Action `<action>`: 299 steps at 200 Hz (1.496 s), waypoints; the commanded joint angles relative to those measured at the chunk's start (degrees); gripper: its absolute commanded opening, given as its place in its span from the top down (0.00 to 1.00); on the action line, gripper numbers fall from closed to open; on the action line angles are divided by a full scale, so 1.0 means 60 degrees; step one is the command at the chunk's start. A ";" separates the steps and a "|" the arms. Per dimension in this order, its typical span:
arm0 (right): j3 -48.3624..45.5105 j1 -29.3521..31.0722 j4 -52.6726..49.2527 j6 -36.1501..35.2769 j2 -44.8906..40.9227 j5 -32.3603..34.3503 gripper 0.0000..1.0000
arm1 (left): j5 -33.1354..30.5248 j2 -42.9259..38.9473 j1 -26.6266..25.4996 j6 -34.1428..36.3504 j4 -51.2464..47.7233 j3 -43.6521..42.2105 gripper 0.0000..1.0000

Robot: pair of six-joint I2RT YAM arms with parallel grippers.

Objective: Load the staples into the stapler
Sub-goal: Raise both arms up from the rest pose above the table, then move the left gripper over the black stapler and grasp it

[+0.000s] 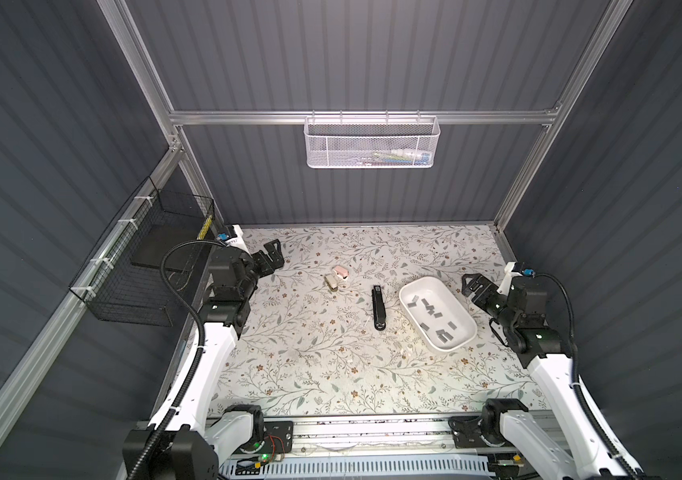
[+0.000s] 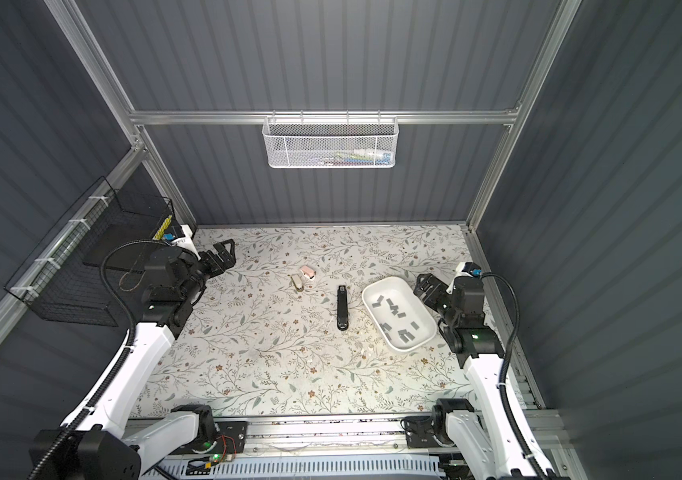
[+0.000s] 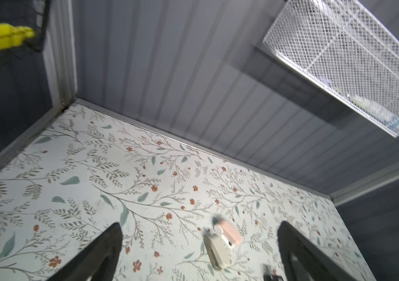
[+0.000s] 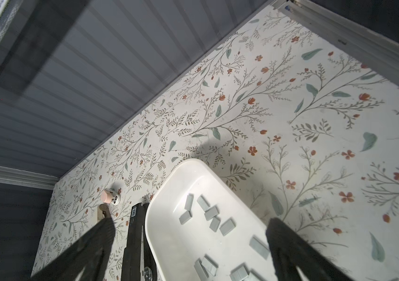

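In both top views the black stapler [image 1: 378, 307] [image 2: 342, 307] lies flat mid-table, lengthwise toward the back wall. Right of it, several grey staples [image 1: 430, 309] [image 2: 395, 311] lie scattered in a white tray [image 1: 453, 309] [image 2: 414, 311]. My right gripper [image 1: 469, 286] [image 2: 420, 286] hovers open beside the tray's far right side, holding nothing. The right wrist view shows the staples [image 4: 214, 220], the tray [image 4: 176, 243] and the stapler [image 4: 135, 243] between and below the spread fingers of that gripper [image 4: 190, 221]. My left gripper [image 1: 270, 253] [image 2: 225, 251] [image 3: 199, 226] is open and empty at the far left.
A small pink stapler [image 1: 341, 273] [image 3: 228, 231] and a beige one [image 1: 331, 283] [image 3: 219, 250] lie left of the black stapler. A white mesh basket [image 1: 372, 141] hangs on the back wall. A black wire basket [image 1: 152, 257] is fixed to the left wall.
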 commanded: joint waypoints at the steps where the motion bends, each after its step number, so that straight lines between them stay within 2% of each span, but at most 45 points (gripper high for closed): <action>1: 0.0132 0.0049 -0.0158 -0.0322 -0.0957 0.0165 0.01 | 0.1062 -0.0329 0.0009 0.0216 -0.0854 0.0786 0.00; 16: -0.0435 0.0049 0.0373 -0.0305 -0.1547 0.0351 0.01 | 0.1312 -0.0651 0.0008 -0.0179 -0.0343 0.0801 0.00; 39: -0.0567 0.0049 0.0426 -0.0191 -0.1905 0.0564 0.01 | 0.2926 -0.0707 0.0002 -0.0290 0.1065 0.0864 0.00; 60: -0.0550 0.0049 0.0476 -0.0147 -0.1779 0.0237 0.01 | 0.3484 -0.0430 0.0001 0.0133 0.0898 0.1530 0.00; 77: -0.0565 0.0049 0.0512 -0.0140 -0.1582 0.0392 0.01 | 0.3943 -0.0138 -0.0004 0.0552 0.1000 0.1875 0.00; 84: -0.0535 0.0049 0.0455 -0.0136 -0.1488 0.0466 0.01 | 0.4288 0.0023 -0.0004 0.0793 0.1088 0.2014 0.00; 98: -0.0402 0.0049 0.0356 -0.0167 -0.1307 0.0495 0.01 | 0.5935 0.0338 -0.0006 0.1640 0.1551 0.2212 0.01; 110: -0.0286 0.0049 0.0265 -0.0195 -0.1214 0.0493 0.01 | 0.7179 0.0518 -0.0020 0.2639 0.1285 0.2505 0.01; 118: -0.0254 0.0049 0.0195 -0.0215 -0.1206 0.0470 0.01 | 0.7775 0.0553 -0.0147 0.3713 0.0862 0.2651 0.01; 156: -0.0396 0.0048 0.0258 -0.0213 -0.1436 0.0755 0.01 | 0.7231 0.0914 -0.1688 0.8701 -0.2187 0.3067 0.03; 185: -0.0278 0.0049 0.0119 -0.0222 -0.1441 0.0614 0.01 | 0.8394 0.1430 -0.1885 1.2386 -0.4361 0.3292 0.18; 212: -0.0380 0.0039 0.0118 -0.0163 -0.1447 0.0919 0.01 | 0.8838 0.1571 -0.2120 1.3692 -0.4120 0.2780 0.19; 228: -0.0327 0.0036 0.0117 -0.0134 -0.1358 0.0840 0.01 | 0.9008 0.1930 -0.2275 1.5846 -0.5249 0.2965 0.27; 235: -0.0275 0.0036 0.0088 -0.0108 -0.1317 0.0798 0.01 | 0.8784 0.2078 -0.2426 1.6530 -0.5641 0.3068 0.28; 258: -0.0241 0.0040 0.0004 -0.0143 -0.1257 0.0882 0.01 | 0.8124 0.2535 -0.2862 1.6880 -0.5665 0.3208 0.28; 299: -0.0191 0.0034 -0.0034 -0.0080 -0.1221 0.0854 0.01 | 0.6570 0.3523 -0.3540 1.9060 -0.6813 0.3667 0.28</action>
